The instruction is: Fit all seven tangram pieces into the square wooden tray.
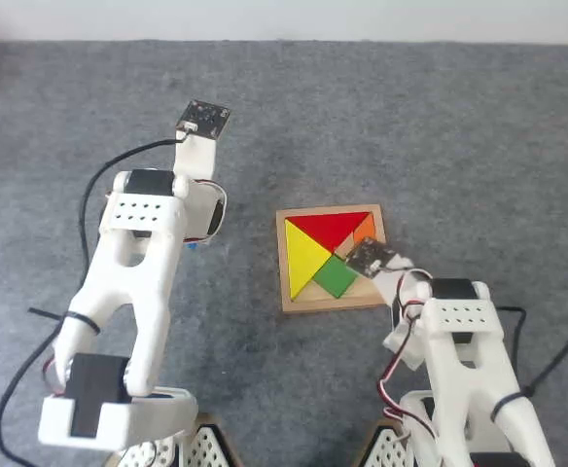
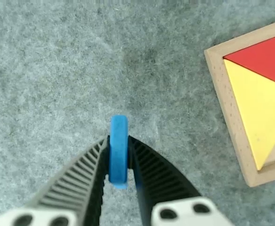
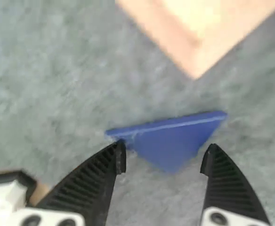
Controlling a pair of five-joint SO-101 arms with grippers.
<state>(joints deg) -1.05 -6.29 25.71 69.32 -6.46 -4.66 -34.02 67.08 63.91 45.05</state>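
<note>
Two grippers matter: the right gripper (image 3: 165, 147), nearer the tray (image 1: 281, 258), has its jaws spread either side of a blue triangle (image 3: 170, 134) lying flat on the carpet (image 3: 48, 84), long edge crosswise and facing a tray corner just beyond. The left gripper (image 2: 117, 141) is clenched on a blue piece (image 2: 119, 125) held on edge, the tray lying off to its right.

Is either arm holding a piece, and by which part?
Left gripper pinches a blue piece across its flat faces. Right gripper holds nothing, open over a blue triangle.
</note>
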